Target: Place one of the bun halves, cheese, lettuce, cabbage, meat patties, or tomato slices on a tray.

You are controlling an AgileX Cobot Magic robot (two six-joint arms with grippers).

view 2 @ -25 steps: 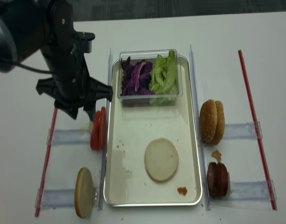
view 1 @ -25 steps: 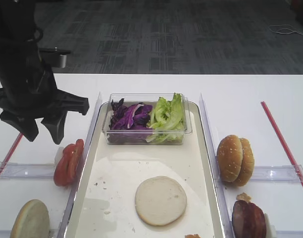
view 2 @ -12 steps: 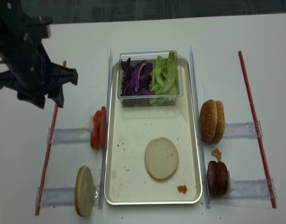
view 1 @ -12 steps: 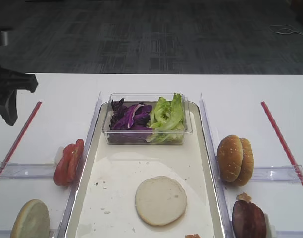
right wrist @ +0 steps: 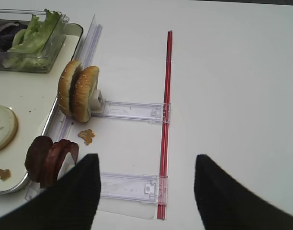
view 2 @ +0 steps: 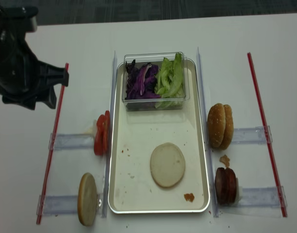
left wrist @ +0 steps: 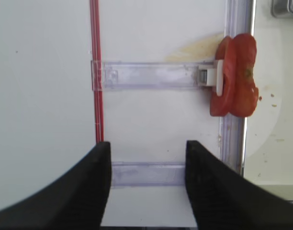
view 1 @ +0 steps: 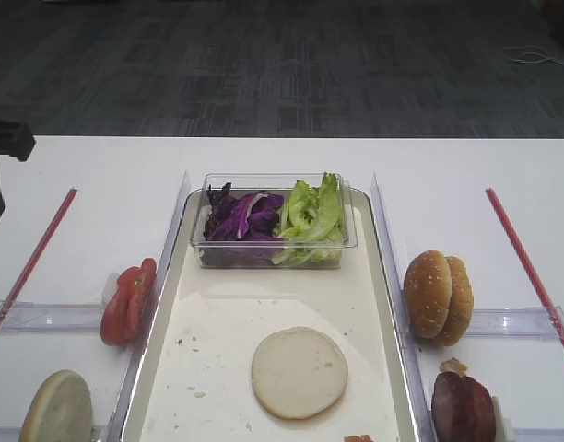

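Note:
A flat bun half [view 1: 299, 372] lies on the tray [view 1: 217, 313], toward its near end. A second bun half [view 2: 87, 199] stands on edge in a holder left of the tray. Red tomato slices [left wrist: 235, 76] stand upright just outside the tray's left rim. Purple cabbage [view 1: 240, 216] and green lettuce [view 1: 311, 214] fill a clear tub at the tray's far end. Meat patties [right wrist: 48, 158] stand on edge right of the tray. No cheese is in view. My left gripper [left wrist: 147, 163] hangs open and empty over the table left of the tomato slices. My right gripper [right wrist: 146, 177] is open and empty too.
Sesame buns [view 1: 439, 296] stand on edge right of the tray. Red strips [view 2: 54, 141] [view 2: 265, 131] run along the table on both sides, crossed by clear plastic holders [left wrist: 151, 75]. The left arm [view 2: 22, 73] looms dark at the far left.
My left arm has swung left, away from the tomato slices, toward the table's left edge. Its gripper stays open and empty. Nothing on the table moved.

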